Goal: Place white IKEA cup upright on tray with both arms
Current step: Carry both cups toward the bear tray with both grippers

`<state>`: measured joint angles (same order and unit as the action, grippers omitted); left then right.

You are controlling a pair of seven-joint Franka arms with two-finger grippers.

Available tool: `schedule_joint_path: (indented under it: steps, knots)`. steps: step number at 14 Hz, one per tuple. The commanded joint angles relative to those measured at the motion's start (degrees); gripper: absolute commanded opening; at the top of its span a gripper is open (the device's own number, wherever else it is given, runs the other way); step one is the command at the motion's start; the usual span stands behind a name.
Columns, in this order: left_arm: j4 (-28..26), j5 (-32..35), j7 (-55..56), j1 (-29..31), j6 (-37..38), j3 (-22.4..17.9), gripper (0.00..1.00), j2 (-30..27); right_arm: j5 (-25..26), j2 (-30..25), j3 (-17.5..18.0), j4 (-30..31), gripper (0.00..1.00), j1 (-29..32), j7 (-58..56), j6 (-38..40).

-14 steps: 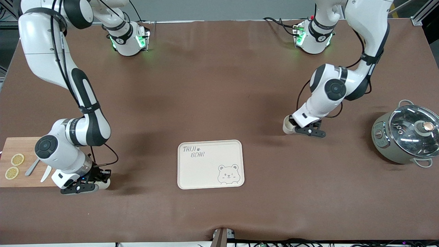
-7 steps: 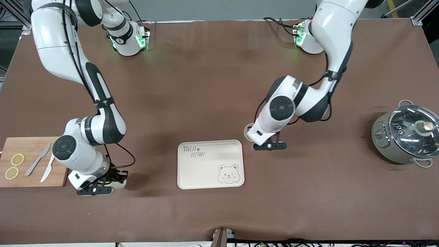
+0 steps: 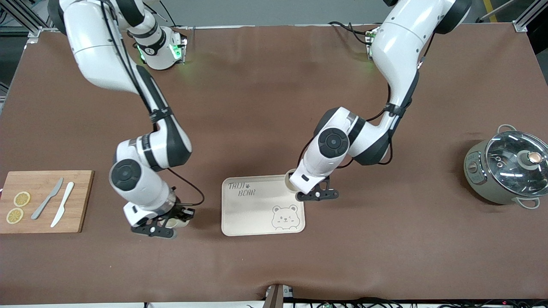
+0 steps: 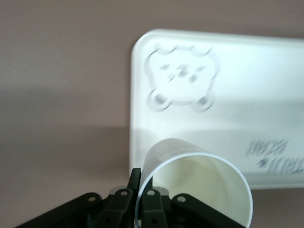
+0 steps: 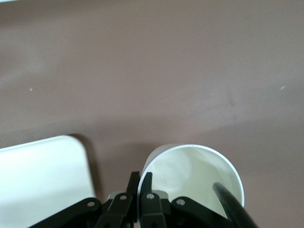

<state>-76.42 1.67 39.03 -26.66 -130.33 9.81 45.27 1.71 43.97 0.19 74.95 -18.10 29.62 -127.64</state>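
Note:
The cream tray (image 3: 252,214) with "TAIJI BEAR" lettering and a bear face lies in the middle of the table. My left gripper (image 3: 299,187) is shut on the wall of a white cup (image 3: 290,181), held mouth up over a corner of the tray. In the left wrist view the fingers pinch the cup (image 4: 199,185) at its rim, with the tray (image 4: 266,95) below. My right gripper (image 3: 173,221) is shut on a second white cup (image 3: 180,222), mouth up over the brown table between the cutting board and the tray. The right wrist view shows this cup (image 5: 190,173) and a tray corner (image 5: 38,175).
A wooden cutting board (image 3: 81,201) with two lemon slices and two knives lies at the right arm's end. A grey pot (image 3: 505,171) with a glass lid stands at the left arm's end. A black cable (image 5: 232,204) crosses the right cup's mouth.
Both arms have swung toward the tray, each carrying its cup. The left cup went from bare table to over the tray's corner. The right cup moved from beside the cutting board toward the tray.

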Motion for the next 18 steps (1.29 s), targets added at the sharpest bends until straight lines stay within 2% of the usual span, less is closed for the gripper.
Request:
schedule_joint_path:
  steps: [1,5,9,11,14,17,18]
  knots:
    - [2.7,0.0,1.9,-2.2,-8.2,-0.7,0.00,4.9,2.0,3.1,-0.6,-5.6,0.00,-3.8,8.3,3.3]
    - [2.4,0.4,2.0,-2.9,-10.6,-0.8,0.00,7.0,4.4,7.9,-0.7,-12.3,0.00,-8.3,16.8,5.8]
    - [2.2,0.9,1.9,-3.5,-8.2,-0.8,0.00,6.6,5.5,11.0,-3.5,-14.2,0.00,-13.2,21.4,5.3]
    - [2.2,1.1,1.8,-3.7,-6.4,-1.8,0.00,6.7,5.4,11.8,-3.7,-14.5,0.00,-13.8,22.3,5.2]
    - [2.2,6.2,1.8,-3.7,-0.4,-1.8,0.00,6.4,5.4,12.4,-3.7,-14.5,0.00,-14.8,23.7,5.2]
    - [2.2,7.0,1.8,-3.7,0.8,-1.8,0.00,6.5,5.5,12.6,-3.7,-14.4,0.00,-15.2,24.3,5.2]
    - [2.2,7.0,1.8,-3.7,1.0,-1.8,0.00,6.4,5.5,12.6,-3.6,-14.4,0.08,-15.2,24.3,5.2]
